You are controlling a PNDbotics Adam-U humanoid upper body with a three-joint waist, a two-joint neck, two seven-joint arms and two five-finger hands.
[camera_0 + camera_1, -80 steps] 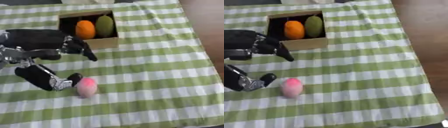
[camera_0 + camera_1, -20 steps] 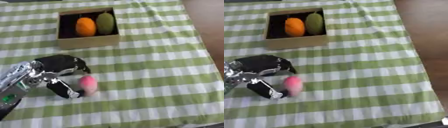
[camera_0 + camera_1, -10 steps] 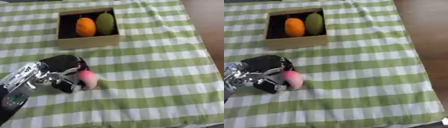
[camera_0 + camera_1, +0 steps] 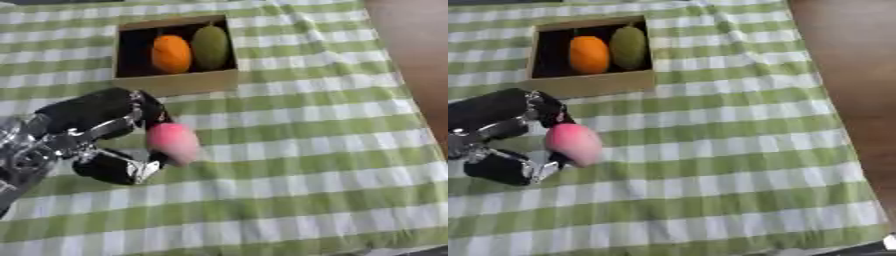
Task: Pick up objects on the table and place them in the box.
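A pink, peach-like fruit is held by my left hand, which comes in from the lower left; its fingers and thumb curl round the fruit, and the fruit looks raised a little off the green checked cloth. The cardboard box stands at the back, with an orange fruit and a green fruit side by side inside it. The hand and pink fruit are in front of the box's near wall, slightly to its left. My right hand shows in neither view.
The table's right edge runs down the right side, with brown floor beyond it. Checked cloth stretches to the right of the held fruit.
My left hand has closed on the pink fruit and carried it up and toward the box. Four seconds ago the hand stood open beside the fruit lying on the cloth.
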